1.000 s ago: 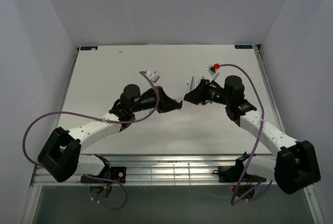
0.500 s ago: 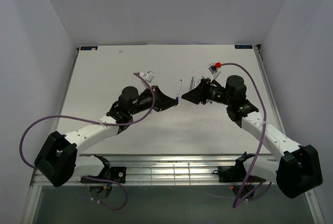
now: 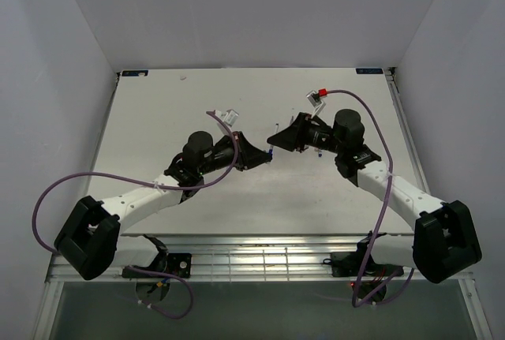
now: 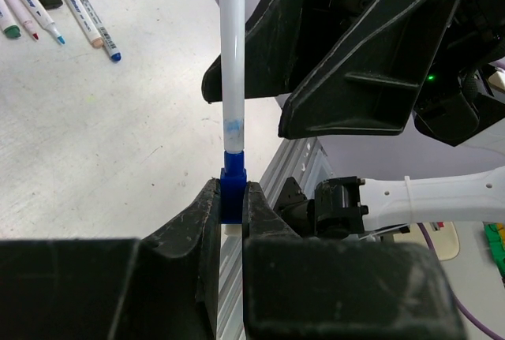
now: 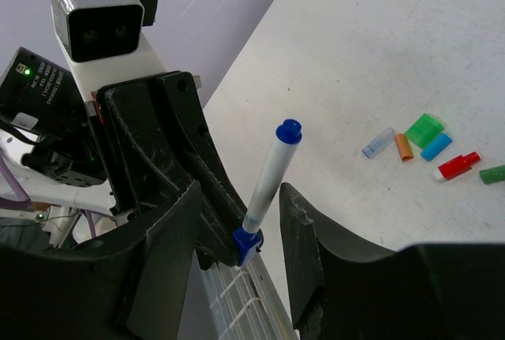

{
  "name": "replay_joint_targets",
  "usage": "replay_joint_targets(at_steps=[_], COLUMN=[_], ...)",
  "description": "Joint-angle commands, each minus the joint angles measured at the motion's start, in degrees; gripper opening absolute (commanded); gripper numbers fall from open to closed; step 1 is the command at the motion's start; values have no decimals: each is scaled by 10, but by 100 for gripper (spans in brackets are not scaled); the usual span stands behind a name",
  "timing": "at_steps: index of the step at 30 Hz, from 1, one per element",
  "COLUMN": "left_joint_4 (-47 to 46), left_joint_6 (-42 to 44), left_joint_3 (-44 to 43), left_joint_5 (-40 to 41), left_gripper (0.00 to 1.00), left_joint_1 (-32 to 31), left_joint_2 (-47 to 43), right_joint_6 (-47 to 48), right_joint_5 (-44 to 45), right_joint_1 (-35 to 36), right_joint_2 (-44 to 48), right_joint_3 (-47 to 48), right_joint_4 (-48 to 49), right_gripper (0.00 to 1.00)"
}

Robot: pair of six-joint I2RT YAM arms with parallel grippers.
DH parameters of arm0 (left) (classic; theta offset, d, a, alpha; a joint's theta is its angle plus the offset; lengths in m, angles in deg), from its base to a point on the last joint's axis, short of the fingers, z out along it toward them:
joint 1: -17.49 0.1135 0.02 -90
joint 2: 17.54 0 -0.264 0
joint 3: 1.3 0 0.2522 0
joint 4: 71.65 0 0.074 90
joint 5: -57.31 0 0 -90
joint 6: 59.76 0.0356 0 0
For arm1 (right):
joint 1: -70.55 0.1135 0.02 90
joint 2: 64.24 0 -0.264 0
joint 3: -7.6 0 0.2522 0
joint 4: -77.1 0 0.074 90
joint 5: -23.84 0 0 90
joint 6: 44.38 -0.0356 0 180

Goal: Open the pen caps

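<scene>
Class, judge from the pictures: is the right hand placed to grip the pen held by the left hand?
Probably yes: the pen seems to stand inside the open right hand, its white barrel bare above the left hand, with nothing between.

The pen (image 4: pixel 232 64) is white with a blue tip and blue cap (image 4: pixel 233 190). Loose caps (image 5: pixel 424 129) show green, orange, blue, red and pale grey. The left claw (image 4: pixel 232 199) and right claw (image 5: pixel 238 218) are black, the desk (image 5: pixel 410 32) white.
</scene>
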Motion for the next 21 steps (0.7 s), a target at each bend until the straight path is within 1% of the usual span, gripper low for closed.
replay_joint_targets(at_steps=[1,4,7,8,11,12,14,15,16,17,18,19,20,21], left_joint_4=[-1,-1,12,14,5,-38,-121,-237,-308,-444,-505,-566,-633,-637], left_joint_6=[1,2,15,15,12,4,-72,-110,-150,-235,-280,-322,-378,-387], left_joint_3=[-25,-33,-59,-67,-90,-89,-63,-48,-30,-13,10,18,23,26], left_joint_5=[-10,-12,-34,-56,-116,-185,-264,-323,-343,-359,-373,-387,-390,-390], left_gripper=[0,0,0,0,0,0,0,0,0,0,0,0,0,0], left_joint_1=[-4,-6,-5,-3,10,17,42,51,69,77,85,97,100,102], left_joint_2=[-5,-3,-3,-2,7,11,33,42,56,66,78,91,115,121], right_joint_6=[-21,-34,-45,-48,-65,-73,-111,-131,-155,-213,-243,-271,-298,-331], right_joint_5=[5,6,3,3,-12,-18,-36,-57,-69,-81,-98,-104,-109,-117], right_joint_1=[11,17,22,22,21,18,11,1,-4,-13,-18,-21,-25,-26], right_joint_2=[-14,-29,-33,-34,-32,-30,-33,-36,-46,-54,-63,-83,-94,-103], right_joint_3=[32,32,20,18,-7,-15,-36,-43,-49,-56,-67,-69,-69,-62], right_joint_4=[53,59,78,84,123,161,216,288,335,390,443,531,572,598], right_gripper=[49,38,18,8,8,8,8,8,8,8,8,8,8,8])
